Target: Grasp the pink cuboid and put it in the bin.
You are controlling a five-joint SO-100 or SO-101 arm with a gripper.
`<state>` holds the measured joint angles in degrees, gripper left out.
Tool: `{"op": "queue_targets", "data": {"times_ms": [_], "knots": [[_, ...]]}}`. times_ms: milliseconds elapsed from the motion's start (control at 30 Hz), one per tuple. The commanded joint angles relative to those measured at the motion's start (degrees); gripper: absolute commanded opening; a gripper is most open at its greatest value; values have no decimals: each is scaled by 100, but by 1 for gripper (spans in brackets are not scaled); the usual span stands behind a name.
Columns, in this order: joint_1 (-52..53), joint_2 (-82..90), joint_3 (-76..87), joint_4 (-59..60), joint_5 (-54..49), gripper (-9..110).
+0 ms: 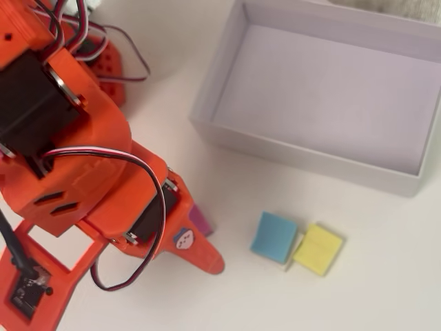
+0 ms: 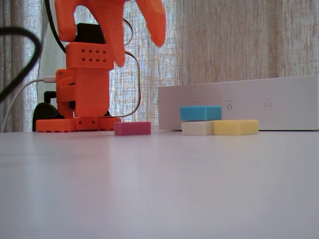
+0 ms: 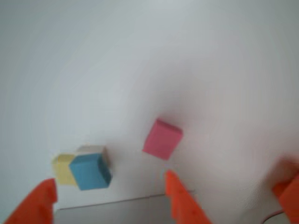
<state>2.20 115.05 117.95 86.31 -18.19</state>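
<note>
The pink cuboid (image 2: 132,128) lies flat on the white table, just in front of the arm's base. In the overhead view it (image 1: 202,220) is mostly covered by the orange arm. In the wrist view it (image 3: 162,138) lies just beyond the right fingertip. My gripper (image 2: 138,50) is open and empty, well above the table; it also shows in the wrist view (image 3: 108,187). The bin (image 1: 306,157), a white box with low walls, stands at the top right of the overhead view and is empty. Its side wall (image 2: 239,102) stands behind the blocks.
A light blue block (image 1: 274,236) rests on a cream block (image 2: 197,128), with a yellow block (image 1: 318,248) touching them, to the right of the pink cuboid and in front of the bin. The arm's orange base (image 2: 82,99) and its cables stand at the left.
</note>
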Motion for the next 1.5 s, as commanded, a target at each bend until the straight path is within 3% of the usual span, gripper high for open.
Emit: {"op": "queue_targets", "data": {"times_ms": [0,367,633,800,900,1200,1467], "knots": [[53,-62,132,-132,-246,33],[229,-378,993,-1178,62,34],[-246,-756,1125,-1538,-88,33],[-343,-896,1107,-1538,-290,33],[-299,-879,1292,-1055,-993,34],[18,-729,1556,-1143,-1160,34],[-123,-202,2188,-1380,-1503,25]]}}
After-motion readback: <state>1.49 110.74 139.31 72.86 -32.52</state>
